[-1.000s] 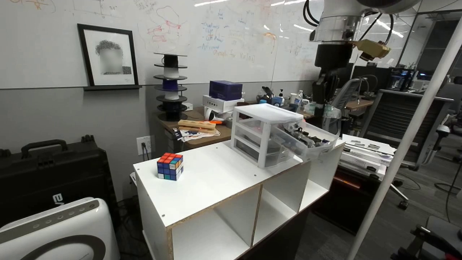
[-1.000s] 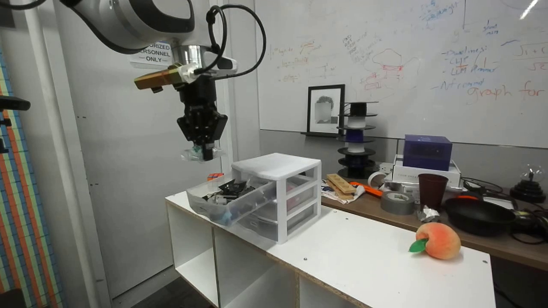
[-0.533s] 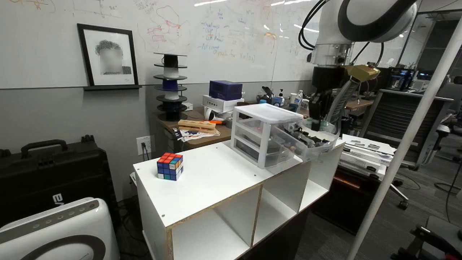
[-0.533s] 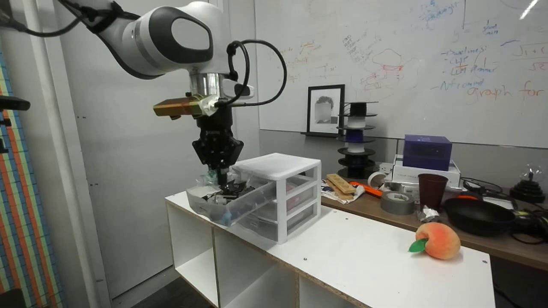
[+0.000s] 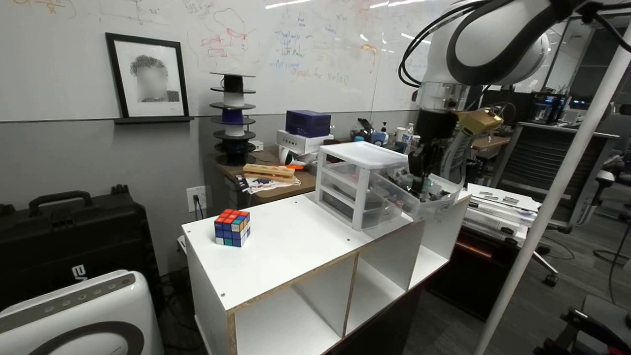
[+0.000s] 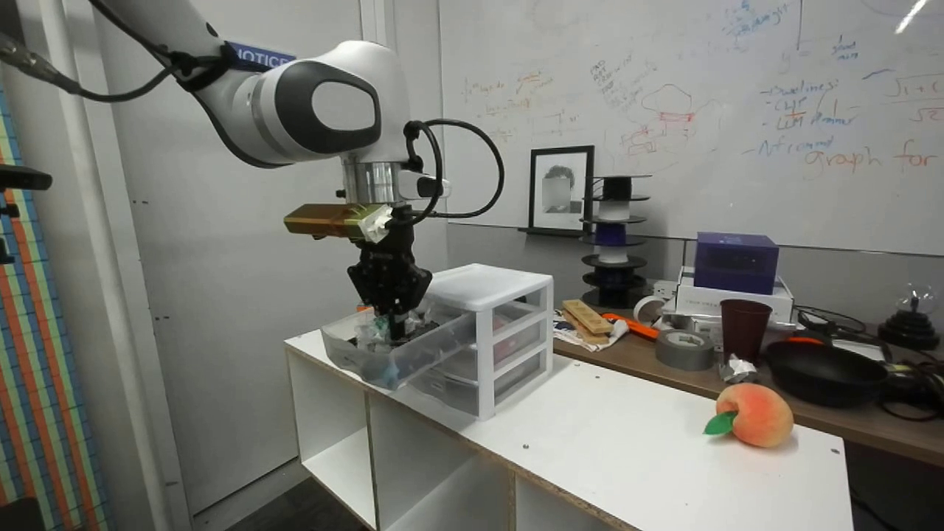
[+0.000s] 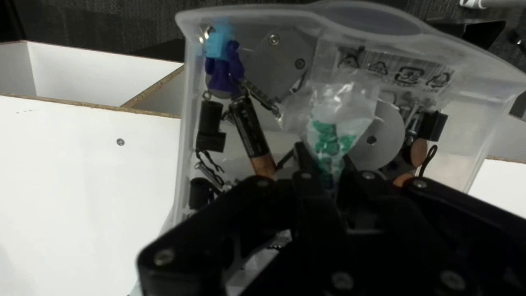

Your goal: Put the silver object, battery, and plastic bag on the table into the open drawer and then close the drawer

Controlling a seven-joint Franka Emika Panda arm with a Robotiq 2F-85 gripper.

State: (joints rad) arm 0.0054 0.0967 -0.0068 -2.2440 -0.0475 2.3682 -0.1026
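Observation:
The drawer (image 6: pixel 435 350) is pulled out of its organiser; it also shows in an exterior view (image 5: pixel 416 209) and the wrist view (image 7: pixel 250 12). My gripper (image 7: pixel 326 162) is shut on the clear plastic bag (image 7: pixel 335 119) with green print. In both exterior views the gripper (image 6: pixel 392 332) reaches down inside the drawer's walls, and the bag (image 6: pixel 372 328) is down among the contents. A battery (image 7: pixel 252 137) lies in the drawer left of the fingers. A grey disc (image 7: pixel 380 139) and other metal pieces lie there; I cannot tell which is the silver object.
The white organiser frame (image 6: pixel 479 284) stands on the table (image 5: pixel 276 261). A puzzle cube (image 5: pixel 231 228) and a peach toy (image 6: pixel 756 414) sit on the tabletop on opposite sides of it. A cluttered workbench (image 6: pixel 826 420) runs behind. A white pole (image 5: pixel 547 212) stands beside the table.
My gripper has come down from above the drawer into it, carrying the plastic bag, and has shifted toward the organiser frame. The drawer has stayed open and in place.

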